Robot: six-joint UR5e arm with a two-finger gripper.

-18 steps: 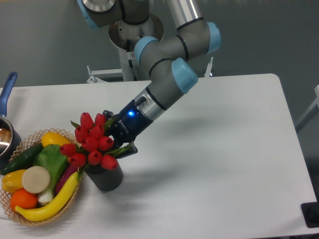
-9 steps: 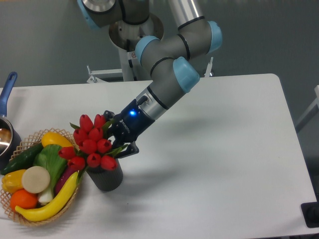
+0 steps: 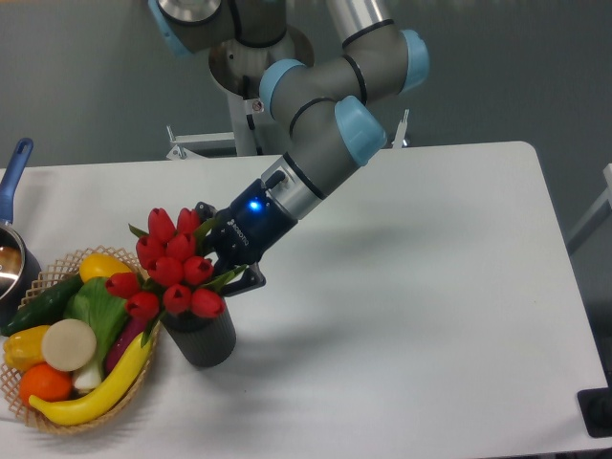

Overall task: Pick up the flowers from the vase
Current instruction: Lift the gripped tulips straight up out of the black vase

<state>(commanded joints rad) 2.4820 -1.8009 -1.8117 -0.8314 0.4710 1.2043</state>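
Note:
The flowers (image 3: 170, 268), a bunch of red tulip buds with green leaves, stick out of the small dark grey vase (image 3: 202, 337), which stands on the white table left of centre. My gripper (image 3: 222, 258) reaches in from the upper right and sits right behind the buds, around the leaves and stems just above the vase's mouth. The buds hide the fingertips, but the jaws look shut on the bunch. The stems are hidden inside the vase and behind the buds.
A wicker basket (image 3: 122, 254) of colourful vegetables and fruit stands just left of the vase, nearly touching it. A pot with a blue handle (image 3: 14, 177) is at the far left edge. The arm's base (image 3: 249, 67) stands behind the table.
The flowers and my gripper have moved slightly up together. The vase has stayed where it was.

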